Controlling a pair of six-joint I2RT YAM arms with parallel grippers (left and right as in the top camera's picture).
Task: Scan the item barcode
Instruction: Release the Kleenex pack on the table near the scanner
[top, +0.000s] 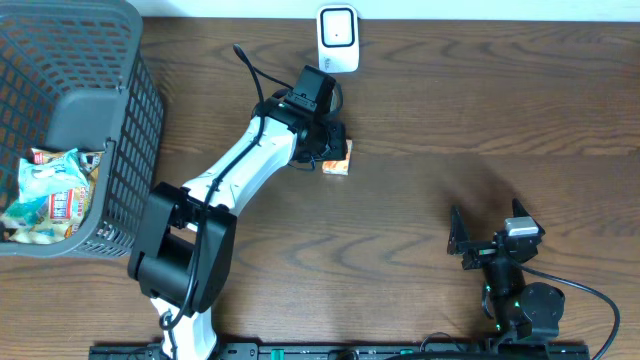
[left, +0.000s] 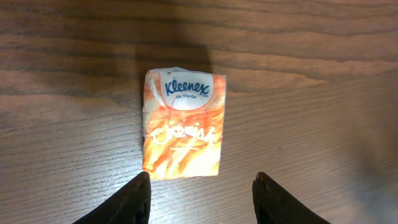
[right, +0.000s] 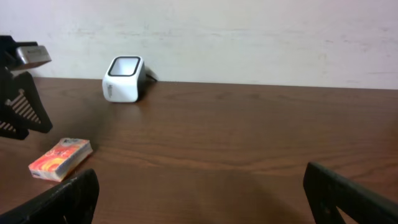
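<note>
The item is an orange and white Kleenex tissue pack (top: 337, 167) lying flat on the wooden table, label side up (left: 183, 124); its barcode is hidden. My left gripper (left: 202, 186) hovers just over the pack's near end, open, its fingers apart and touching nothing. From above, the left gripper (top: 322, 140) covers part of the pack. The white scanner (top: 338, 38) stands at the table's back edge, beyond the pack. My right gripper (top: 487, 228) is raised at the front right, open wide and empty (right: 199, 193). The right wrist view shows the pack (right: 60, 158) and the scanner (right: 124, 78).
A dark mesh basket (top: 135, 120) stands at the left edge with snack packets (top: 50, 195) inside. The left arm (top: 240, 165) stretches diagonally from the front toward the scanner. A pale wall runs behind the table.
</note>
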